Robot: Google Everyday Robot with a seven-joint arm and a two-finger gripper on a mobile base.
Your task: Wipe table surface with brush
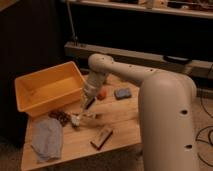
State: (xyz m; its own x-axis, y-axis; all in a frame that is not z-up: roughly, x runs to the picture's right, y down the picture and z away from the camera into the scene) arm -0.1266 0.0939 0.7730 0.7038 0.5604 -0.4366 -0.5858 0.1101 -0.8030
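Observation:
The table surface (pixel 117 120) is a small top of pale wooden planks. My gripper (pixel 86 104) hangs over its middle, just right of the yellow tub, pointing down and left. It is shut on the short dark handle of the brush. The brush's small whitish bristle head (pixel 76 120) is held above the planks below and left of the gripper, next to a dark brown cluster (pixel 60 116).
A yellow plastic tub (pixel 49 88) stands at the table's back left. A grey cloth (pixel 47 138) lies front left. A flat wooden block brush (pixel 101 136) lies near the front edge. A blue-grey sponge (pixel 122 93) and a small orange object (pixel 102 94) sit at the back.

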